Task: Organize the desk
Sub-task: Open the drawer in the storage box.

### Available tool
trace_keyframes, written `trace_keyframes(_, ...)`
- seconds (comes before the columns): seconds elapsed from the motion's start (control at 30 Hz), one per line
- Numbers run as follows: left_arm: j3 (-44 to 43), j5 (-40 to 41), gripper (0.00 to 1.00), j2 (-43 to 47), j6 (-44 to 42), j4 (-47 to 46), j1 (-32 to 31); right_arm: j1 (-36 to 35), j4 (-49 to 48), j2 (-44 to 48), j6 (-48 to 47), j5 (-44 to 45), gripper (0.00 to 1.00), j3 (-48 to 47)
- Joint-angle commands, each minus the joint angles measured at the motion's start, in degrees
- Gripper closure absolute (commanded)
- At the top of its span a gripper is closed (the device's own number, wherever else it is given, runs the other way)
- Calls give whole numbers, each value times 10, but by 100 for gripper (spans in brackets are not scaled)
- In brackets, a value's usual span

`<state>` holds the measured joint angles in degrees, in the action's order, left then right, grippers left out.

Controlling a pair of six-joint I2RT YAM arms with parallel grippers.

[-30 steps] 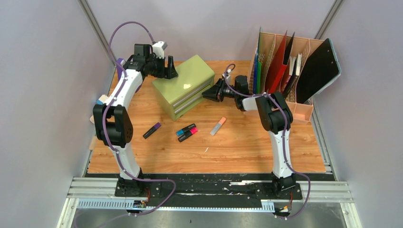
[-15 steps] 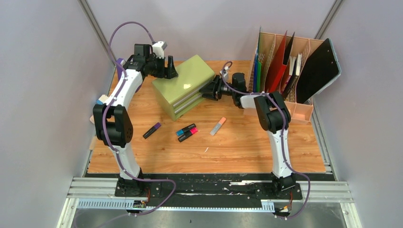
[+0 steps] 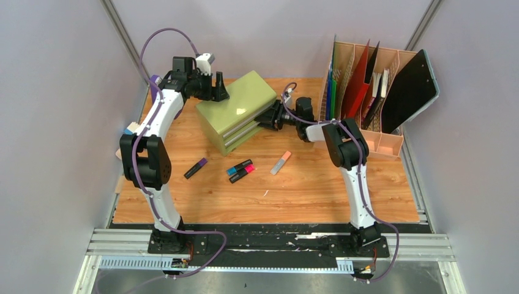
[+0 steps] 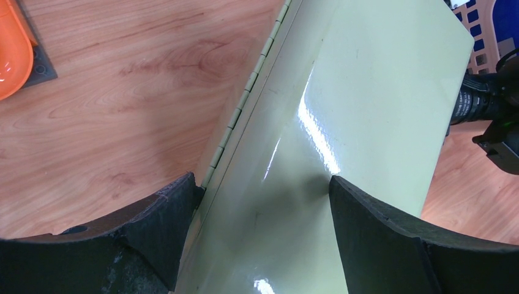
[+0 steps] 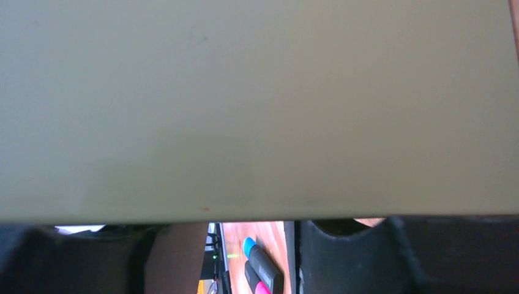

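Note:
The desk is an orange-brown wood-grain top. On its far middle an olive-green drawer chest stands at an angle. My left gripper is over the chest's back left corner. In the left wrist view it stands open, one finger at the hinged edge and the other over the glossy lid. My right gripper is up against the chest's right side. That green side fills the right wrist view, and the right gripper shows parted jaws with nothing between them.
Loose on the desk in front of the chest lie a purple marker, a blue one, a pink one and an orange one. A file organizer with folders stands at the back right. An orange object lies left of the chest.
My right gripper has moved left up to the chest's right side, and its jaws have spread apart. The left arm and the chest have stayed put.

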<state>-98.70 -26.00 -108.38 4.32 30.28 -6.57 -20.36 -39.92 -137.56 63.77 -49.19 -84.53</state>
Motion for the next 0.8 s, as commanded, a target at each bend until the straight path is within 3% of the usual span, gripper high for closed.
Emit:
trace_keyframes(0.0,36,18,14,-50,15,88,-5,-8,-76,-10,28,11,58,-20)
trace_keyframes(0.3,53,22,14,-39,22,75,-4,-2,-105,-9,57,12,100,-11)
trace_keyframes(0.77,58,43,13,-27,38,64,-4,9,-83,40,29,1,100,42)
